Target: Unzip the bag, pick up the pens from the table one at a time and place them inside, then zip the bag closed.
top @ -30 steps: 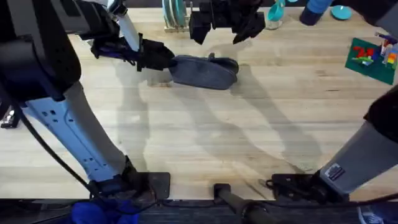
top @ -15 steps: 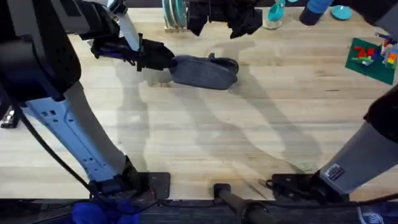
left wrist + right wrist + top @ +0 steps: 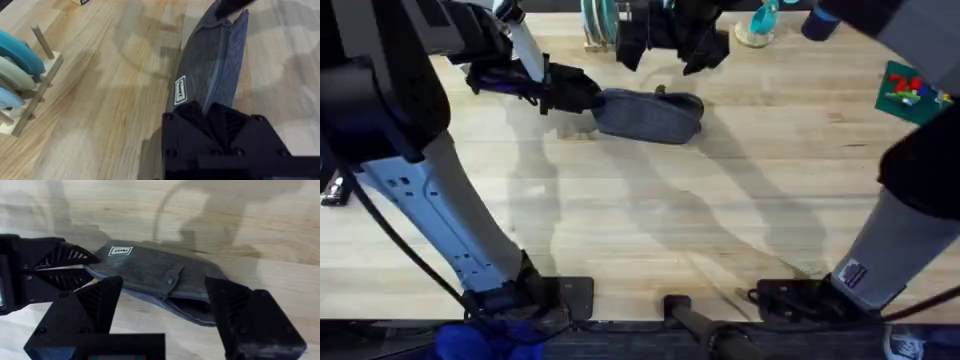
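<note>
Since a second ago the right end effector (image 3: 665, 50) has slid a little to the left above the far side of the bag (image 3: 648, 115), and the right arm has swung in closer over the right side of the worktop (image 3: 720, 220). Its two black fingers (image 3: 252, 322) are spread wide apart, with nothing between them, and they hang over the bag's zipper pull (image 3: 171, 281).

Over on the other side, the left end effector (image 3: 588, 100) is pinched tight on the left end of the bag (image 3: 210, 70), holding it up.

That bag is held upright near the far edge of the worktop, with a small white label (image 3: 180, 90) on its side. Just beyond it stands a wooden rack (image 3: 35, 92) with blue rings.
</note>
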You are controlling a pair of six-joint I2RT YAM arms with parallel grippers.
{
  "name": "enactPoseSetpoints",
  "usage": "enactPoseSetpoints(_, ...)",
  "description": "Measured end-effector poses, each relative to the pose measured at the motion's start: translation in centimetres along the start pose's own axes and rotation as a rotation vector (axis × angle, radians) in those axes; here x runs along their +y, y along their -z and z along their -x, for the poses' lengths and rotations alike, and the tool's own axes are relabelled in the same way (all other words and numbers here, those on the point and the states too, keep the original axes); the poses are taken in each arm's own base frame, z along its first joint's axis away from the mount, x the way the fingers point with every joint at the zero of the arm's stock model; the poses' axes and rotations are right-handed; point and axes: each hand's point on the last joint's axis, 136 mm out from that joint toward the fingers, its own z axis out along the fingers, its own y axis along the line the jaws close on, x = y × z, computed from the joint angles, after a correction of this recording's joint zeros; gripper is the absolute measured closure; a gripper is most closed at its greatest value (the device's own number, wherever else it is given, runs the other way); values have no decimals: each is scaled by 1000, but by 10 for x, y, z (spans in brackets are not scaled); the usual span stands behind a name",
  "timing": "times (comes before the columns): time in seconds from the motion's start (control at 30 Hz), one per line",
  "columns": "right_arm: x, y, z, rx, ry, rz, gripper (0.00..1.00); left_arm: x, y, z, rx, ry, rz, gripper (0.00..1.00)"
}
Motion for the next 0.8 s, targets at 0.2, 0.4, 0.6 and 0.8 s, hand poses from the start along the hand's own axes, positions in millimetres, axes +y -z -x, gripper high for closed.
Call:
enactPoseSetpoints(0.2, 5, -7, -4, 16, -3, 6, 7, 0, 0, 0, 0, 0, 0, 959)
enactPoseSetpoints(0.4, 6, -11, -6, 32, -10, 13, 44, 0, 0, 0, 0, 0, 0, 959)
enactPoseSetpoints(0.6, 3, -27, -14, 76, -11, -4, 79, 0, 0, 0, 0, 0, 0, 959)
enactPoseSetpoints(0.8, 2, -30, -16, 84, -18, -10, 95, 0, 0, 0, 0, 0, 0, 959)
